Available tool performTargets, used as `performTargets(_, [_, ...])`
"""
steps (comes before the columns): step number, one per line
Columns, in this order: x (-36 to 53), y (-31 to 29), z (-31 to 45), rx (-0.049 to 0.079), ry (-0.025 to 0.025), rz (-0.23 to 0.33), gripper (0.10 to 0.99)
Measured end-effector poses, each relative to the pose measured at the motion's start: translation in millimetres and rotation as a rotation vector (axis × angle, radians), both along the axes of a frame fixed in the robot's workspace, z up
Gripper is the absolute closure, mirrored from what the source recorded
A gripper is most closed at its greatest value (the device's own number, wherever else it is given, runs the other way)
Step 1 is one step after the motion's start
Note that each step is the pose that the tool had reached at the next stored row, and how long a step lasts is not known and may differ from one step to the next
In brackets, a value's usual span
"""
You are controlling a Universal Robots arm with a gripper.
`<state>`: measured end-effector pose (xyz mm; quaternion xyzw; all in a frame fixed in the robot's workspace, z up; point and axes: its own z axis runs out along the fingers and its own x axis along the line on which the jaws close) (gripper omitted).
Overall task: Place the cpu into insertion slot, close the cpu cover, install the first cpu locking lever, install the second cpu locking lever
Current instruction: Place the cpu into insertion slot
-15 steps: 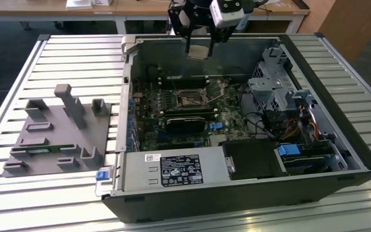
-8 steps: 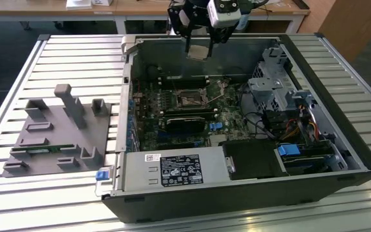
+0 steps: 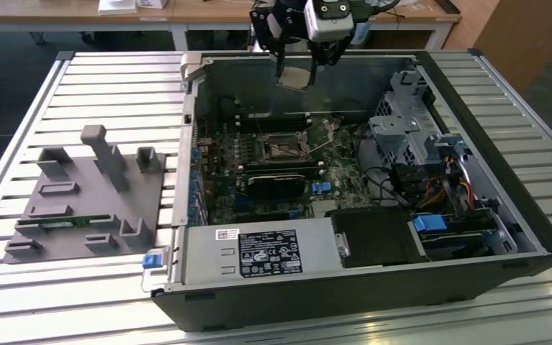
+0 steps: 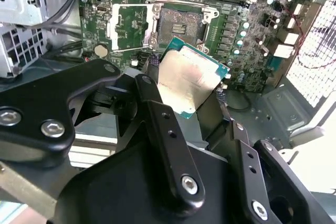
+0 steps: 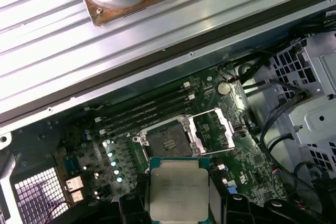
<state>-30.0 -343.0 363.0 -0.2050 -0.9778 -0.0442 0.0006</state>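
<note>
Cpu (image 4: 191,80) is clamped by its edges between the fingers of the tool (image 4: 185,92), its metal top showing in both wrist views. It hangs in the air above the motherboard (image 5: 102,156) of the open case (image 3: 372,291), not touching it. The slot (image 5: 168,141) lies below, well apart from the cpu, with its dark centre exposed. Its cover (image 4: 116,27) is swung open beside it. The case lies on the slatted tabletop (image 3: 94,86), with a grey fixture (image 3: 84,194) at the exterior view's left.
</note>
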Motion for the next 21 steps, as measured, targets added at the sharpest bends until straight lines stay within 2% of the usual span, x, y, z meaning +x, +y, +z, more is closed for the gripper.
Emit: performTargets(21, [-3.2,0.6,-1.3,0.0,-0.0002,-0.22,0.549])
